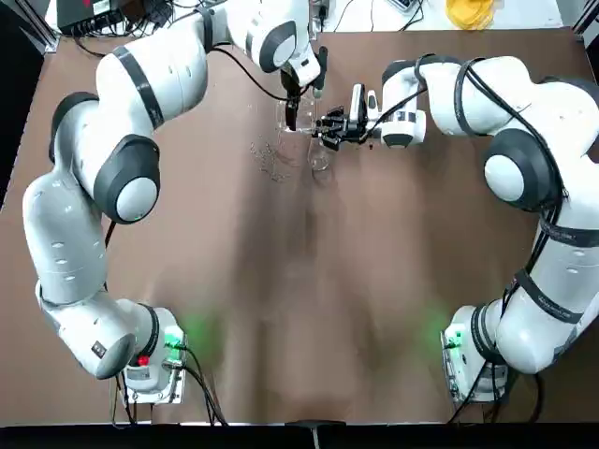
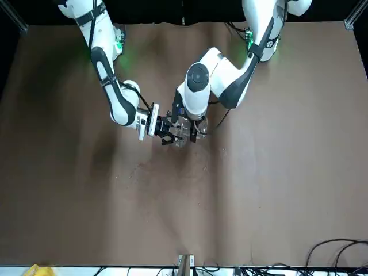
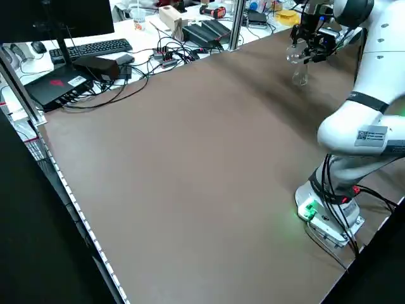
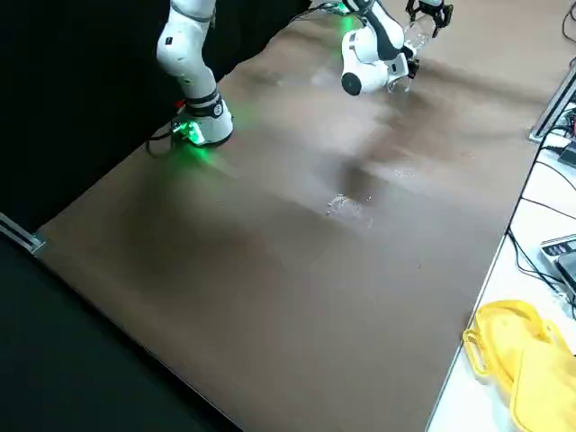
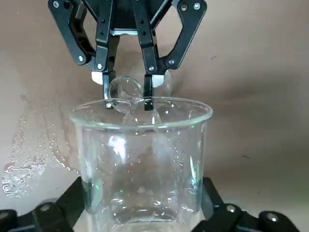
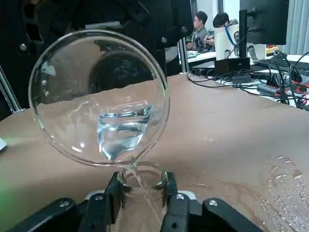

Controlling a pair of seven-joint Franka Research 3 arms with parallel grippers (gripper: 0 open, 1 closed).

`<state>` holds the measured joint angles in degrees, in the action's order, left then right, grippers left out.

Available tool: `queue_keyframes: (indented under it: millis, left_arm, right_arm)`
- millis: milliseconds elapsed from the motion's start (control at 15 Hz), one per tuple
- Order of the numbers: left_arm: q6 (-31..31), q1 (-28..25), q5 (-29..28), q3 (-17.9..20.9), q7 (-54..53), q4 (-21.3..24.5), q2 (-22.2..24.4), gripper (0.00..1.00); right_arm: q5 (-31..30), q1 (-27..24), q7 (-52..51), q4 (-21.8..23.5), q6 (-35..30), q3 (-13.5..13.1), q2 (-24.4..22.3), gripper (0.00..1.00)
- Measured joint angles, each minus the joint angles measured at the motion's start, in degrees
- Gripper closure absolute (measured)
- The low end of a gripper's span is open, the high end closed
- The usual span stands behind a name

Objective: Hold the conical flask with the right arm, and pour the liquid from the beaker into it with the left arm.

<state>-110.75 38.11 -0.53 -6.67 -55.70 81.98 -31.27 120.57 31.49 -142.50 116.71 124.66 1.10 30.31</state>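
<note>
Brown table [image 1: 281,309], far edge: left gripper [image 5: 145,203] clamped on one beaker [image 5: 142,164], pouring; right gripper [image 6: 142,200] clamped on one conical flask [image 6: 142,193].

The place looked like a robotics lab with office desks beside it. Two white robot arms stood at a broad brown worktop [image 1: 374,327]. In the upper left of the left side view, a monitor [image 3: 57,22], a keyboard [image 3: 101,54] and tangled cables [image 3: 126,88] covered a white desk [image 3: 142,38]; people sat beyond, at the top of the right wrist view.
</note>
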Motion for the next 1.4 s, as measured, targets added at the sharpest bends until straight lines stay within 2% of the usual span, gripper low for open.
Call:
queue_keyframes:
  millis: [667, 800, 1067, 1267, 1400]
  left_arm:
    - [-0.17, -0.28, 0.45, 0.05, 2.39, -0.41, 0.00, 0.02]
    - [-0.62, -1.55, 4.73, 0.02, 2.34, -0.62, 0.01, 0.02]
    - [-2.09, -4.41, 16.71, 0.00, -2.78, -0.67, 0.01, 0.02]
    - [-2.33, -7.12, 27.41, -0.08, -10.32, -0.80, 0.15, 0.02]
    - [-2.13, -10.87, 34.82, -1.47, -16.85, -0.84, 0.98, 0.02]
  right_arm:
    - [0.00, 0.00, 0.00, 0.00, 0.06, -0.01, 0.00, 0.61]
    - [0.00, 0.00, 0.00, 0.00, 0.07, 0.00, 0.00, 0.61]
    - [0.00, 0.00, 0.00, 0.00, 0.08, -0.01, 0.00, 0.61]
    - [0.00, 0.00, 0.00, 0.00, 0.08, -0.02, 0.00, 0.61]
    - [0.01, 0.00, 0.00, 0.00, 0.08, -0.09, 0.00, 0.61]
